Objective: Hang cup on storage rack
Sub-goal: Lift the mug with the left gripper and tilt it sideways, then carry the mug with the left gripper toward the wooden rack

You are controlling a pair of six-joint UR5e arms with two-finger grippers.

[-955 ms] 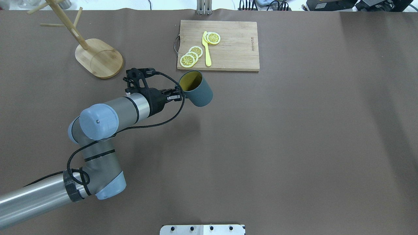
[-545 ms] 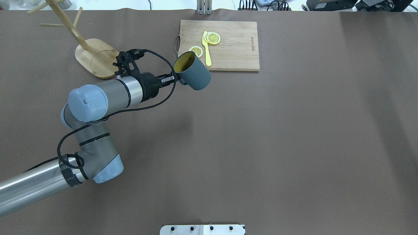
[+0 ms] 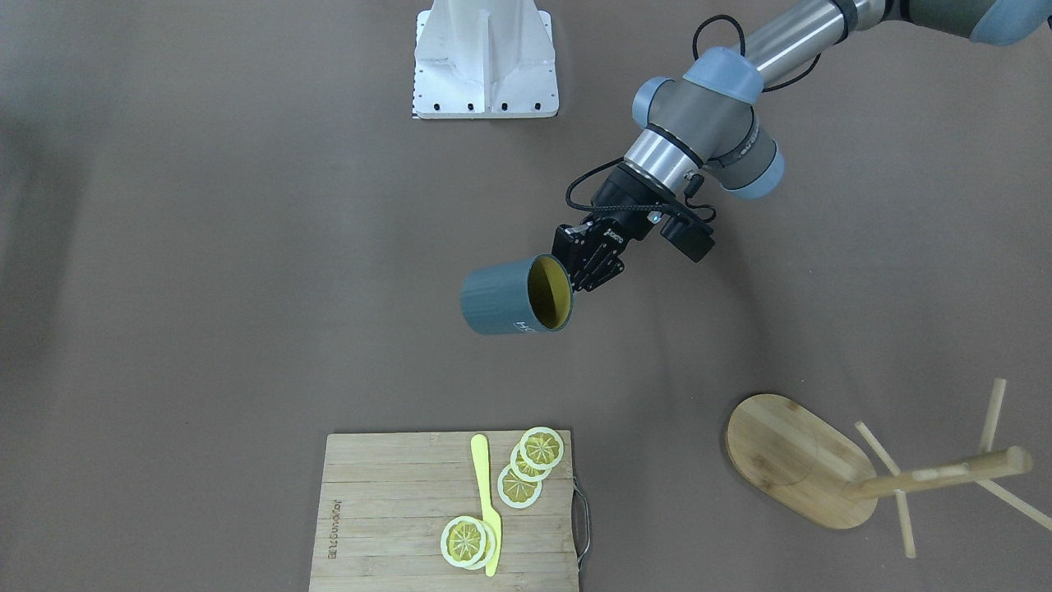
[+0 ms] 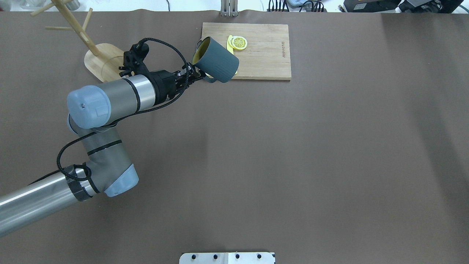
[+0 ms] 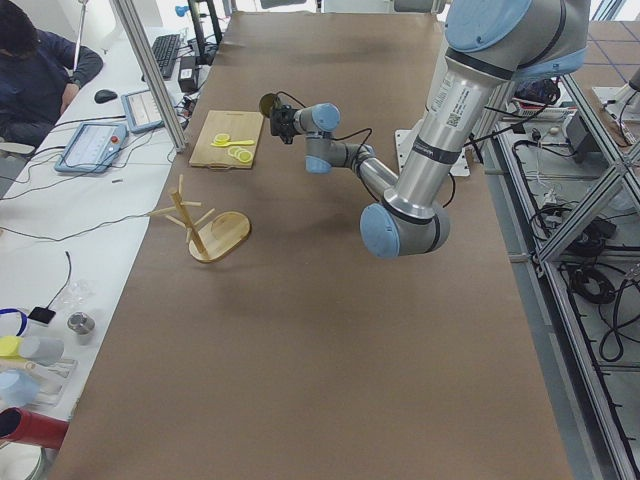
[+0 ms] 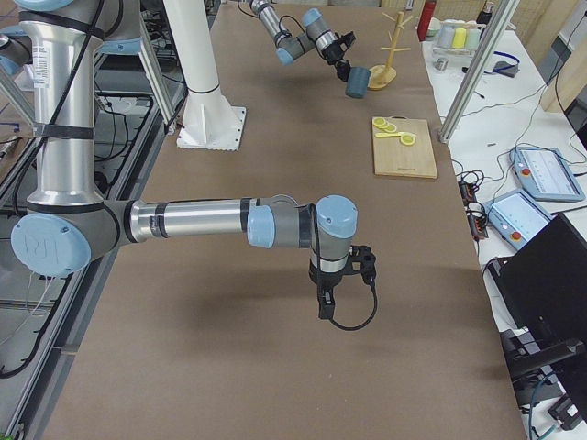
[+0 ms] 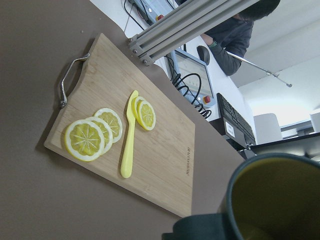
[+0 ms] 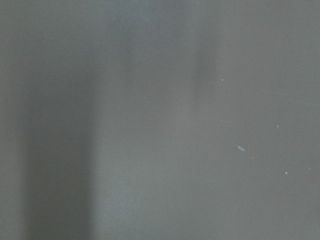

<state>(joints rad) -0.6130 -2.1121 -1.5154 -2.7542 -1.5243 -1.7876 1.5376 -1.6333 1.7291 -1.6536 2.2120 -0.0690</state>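
Note:
The cup [image 4: 217, 61] is dark blue-grey with a yellow-olive inside, and it is held in the air tilted on its side. My left gripper [image 4: 200, 76] is shut on its handle. In the front-facing view the cup [image 3: 503, 298] hangs over bare table with its mouth toward the left gripper [image 3: 585, 271]. The cup [image 7: 276, 201] fills the lower right of the left wrist view. The storage rack [image 4: 99, 60], a bamboo mug tree, stands at the far left, beyond the left wrist. My right gripper [image 6: 326, 306] hovers low over the table far from both; I cannot tell whether it is open or shut.
A wooden cutting board [image 4: 263, 55] with a metal handle lies at the far middle, carrying lemon slices [image 3: 526, 469] and a yellow knife [image 3: 486, 501]. A person [image 5: 35, 70] sits at a desk past the table's far edge. The robot's white base [image 3: 485, 62] stands mid-table at the near side.
The left arm has carried the cup away from the robot and slightly left, raising it. In the overhead view the cup now overlaps the cutting board's near-left corner and hides some lemon slices.

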